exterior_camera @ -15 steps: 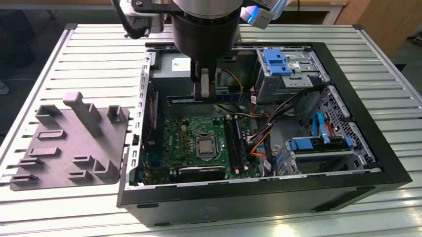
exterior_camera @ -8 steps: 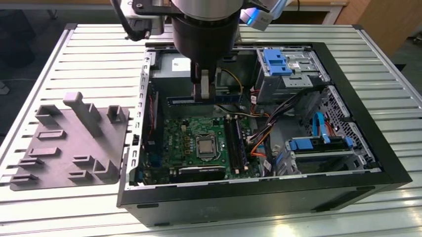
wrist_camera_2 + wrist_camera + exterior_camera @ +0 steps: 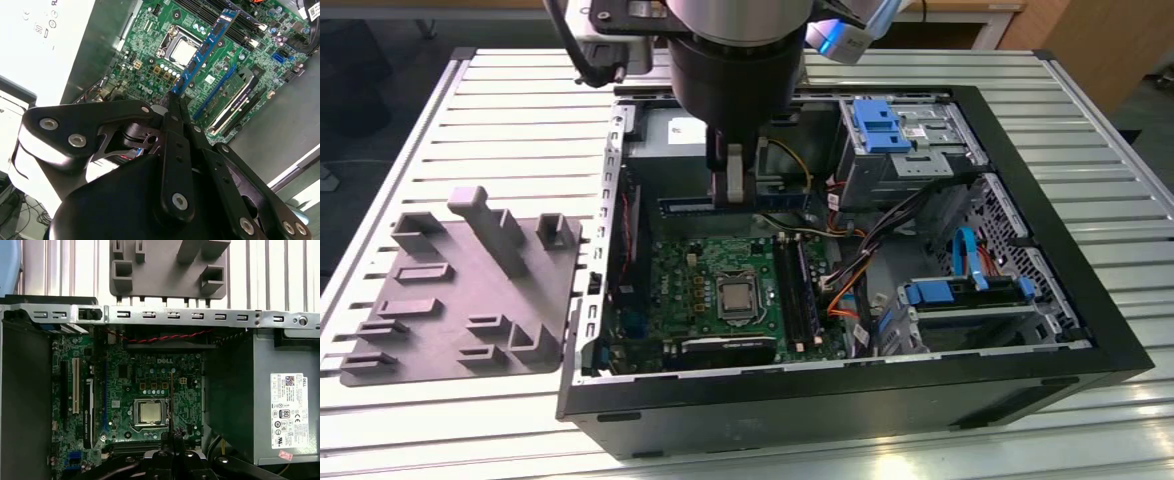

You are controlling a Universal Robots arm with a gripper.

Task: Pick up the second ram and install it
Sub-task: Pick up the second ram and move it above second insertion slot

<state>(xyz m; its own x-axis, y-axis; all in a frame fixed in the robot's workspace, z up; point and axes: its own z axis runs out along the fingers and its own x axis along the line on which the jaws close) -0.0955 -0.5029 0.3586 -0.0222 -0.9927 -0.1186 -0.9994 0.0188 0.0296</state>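
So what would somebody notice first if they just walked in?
The open computer case in the middle of the table, its green motherboard showing. The gripper reaches down into it, shut on the second ram, a slim blue stick over the motherboard. A grey tray lies at the exterior view's left.

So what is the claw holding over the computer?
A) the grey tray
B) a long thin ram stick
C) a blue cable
B: in the second wrist view, the claw is shut on the ram stick, held over the green motherboard.
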